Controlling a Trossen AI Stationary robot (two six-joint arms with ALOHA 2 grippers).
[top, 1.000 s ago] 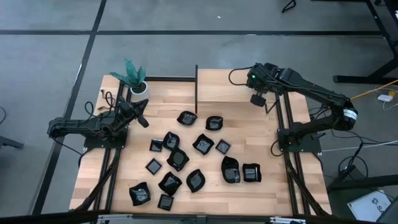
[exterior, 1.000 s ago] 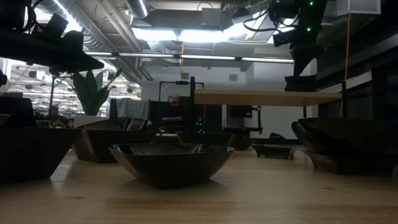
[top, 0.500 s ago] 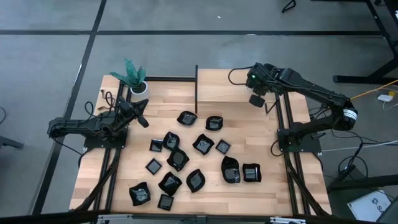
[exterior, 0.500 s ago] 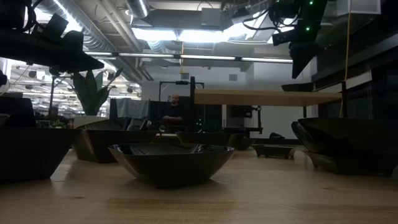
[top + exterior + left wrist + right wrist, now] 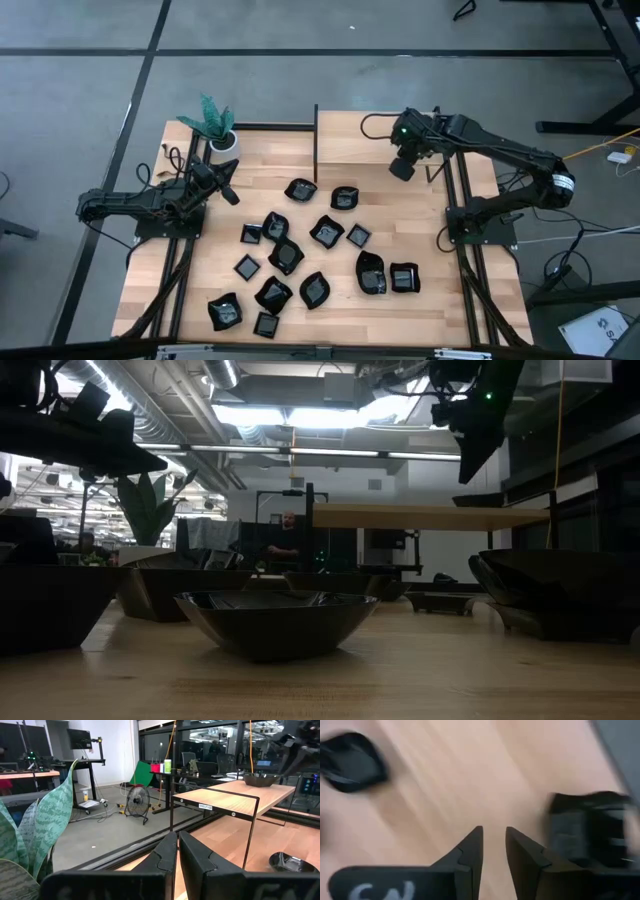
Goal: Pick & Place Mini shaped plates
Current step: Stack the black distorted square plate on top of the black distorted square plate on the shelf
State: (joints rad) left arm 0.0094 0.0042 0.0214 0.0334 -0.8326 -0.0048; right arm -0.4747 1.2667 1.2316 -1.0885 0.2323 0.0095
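The right gripper (image 5: 400, 168), seen from overhead in the upper right of the frame, has shifted slightly left and down from its spot a second ago. In the table-level view it has shifted left near the raised shelf (image 5: 430, 516). A mini shaped plate (image 5: 497, 501) that hung in its fingers now sits on that shelf, released. The fingers (image 5: 471, 847) now stand parted with nothing between them.

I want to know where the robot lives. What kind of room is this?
Probably a robot lab or workshop in an office-like building. Exposed ceiling pipes run overhead, a desk with a monitor and a floor fan stand nearby, and the robot's wooden table holds small black plates.
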